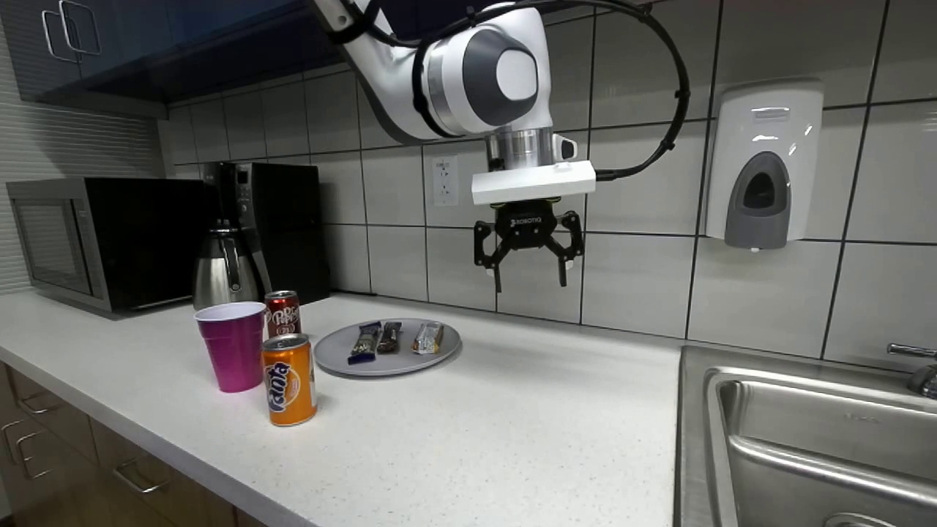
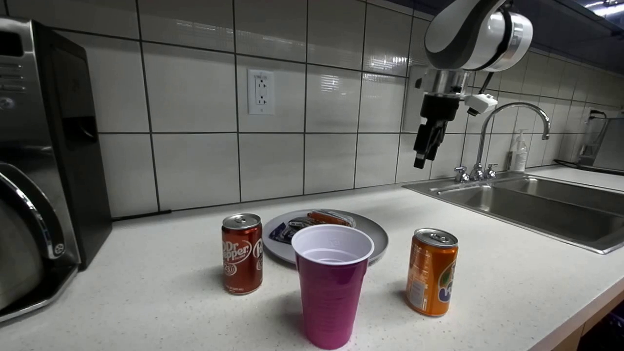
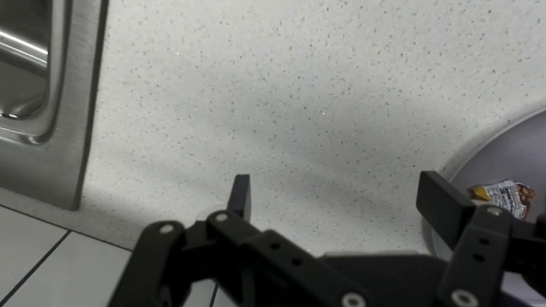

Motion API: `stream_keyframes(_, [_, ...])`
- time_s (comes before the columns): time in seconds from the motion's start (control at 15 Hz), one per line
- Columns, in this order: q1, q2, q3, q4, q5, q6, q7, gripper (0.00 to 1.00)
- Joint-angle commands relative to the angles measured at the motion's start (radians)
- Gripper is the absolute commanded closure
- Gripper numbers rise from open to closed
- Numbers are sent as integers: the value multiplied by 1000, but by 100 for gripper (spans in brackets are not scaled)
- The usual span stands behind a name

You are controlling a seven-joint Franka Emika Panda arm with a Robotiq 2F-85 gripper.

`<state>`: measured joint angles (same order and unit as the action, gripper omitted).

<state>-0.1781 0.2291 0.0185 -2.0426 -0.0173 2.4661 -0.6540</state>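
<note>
The gripper hangs in mid-air above the counter, fingers spread wide and pointing down — released, nothing between them, no contact noted. Stage, as judged: positioning only, no grasp under way. The plate is the nearest loose item, below and to one side; on it lie three wrapped bars, two close together and one apart. Reaching them would call for a sideways shift and a descent, with the fingers lined up across a bar's narrow width. Past the plate stand an orange Fanta can, a purple cup with white interior and a Dr Pepper can — all upright. The counter is pale and finely speckled; a stainless sink is set into it on the side of the gripper away from the plate. Behind runs a wall of white tiles with dark joints, bearing a soap dispenser and an electrical outlet. Farthest along: a steel carafe, a black coffee machine and a microwave, dark cabinets overhead.
</note>
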Motion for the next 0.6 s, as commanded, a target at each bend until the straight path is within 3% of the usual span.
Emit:
stream_keyframes(0.0, [-20, -95, -19, -93, 56, 25, -76, 0])
stream_keyframes(0.53, [-10, -178, -81, -161, 69, 0, -97, 0])
